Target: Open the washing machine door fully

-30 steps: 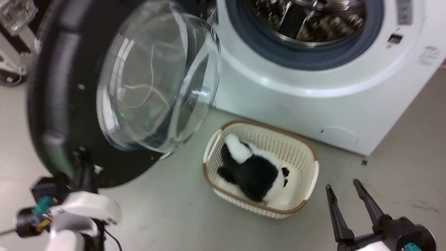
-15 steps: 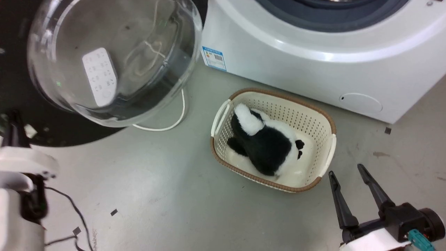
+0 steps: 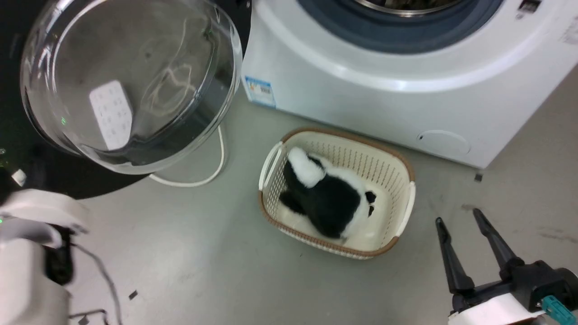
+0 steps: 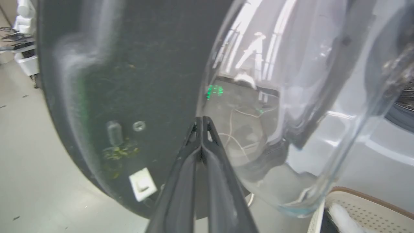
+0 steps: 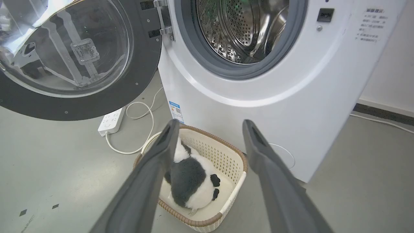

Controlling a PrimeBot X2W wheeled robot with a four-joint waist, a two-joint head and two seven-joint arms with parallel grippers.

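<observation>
The washing machine door (image 3: 27,149) stands swung out to the left of the white machine (image 3: 361,95), its glass bowl (image 3: 126,81) bulging toward me. From the right wrist view the door's black rim (image 5: 142,64) hangs on its metal hinge (image 5: 161,19), away from the drum opening (image 5: 239,29). My left gripper (image 4: 202,119) is shut, its tips resting against the door's inner face (image 4: 129,81) where the rim meets the glass bowl (image 4: 291,81). Low at the right, my right gripper (image 3: 457,216) (image 5: 210,123) hangs open and holds nothing, apart from the door.
A cream basket (image 3: 402,216) (image 5: 237,181) with a black-and-white plush toy (image 3: 325,198) sits on the floor before the machine. A white power strip (image 5: 111,121) and its cable (image 3: 203,180) lie under the door. My pale left forearm (image 3: 31,253) fills the lower left.
The head camera has shifted. The door has swung further out to the left, away from the drum opening, with my left arm following it. The right gripper stays open in much the same place.
</observation>
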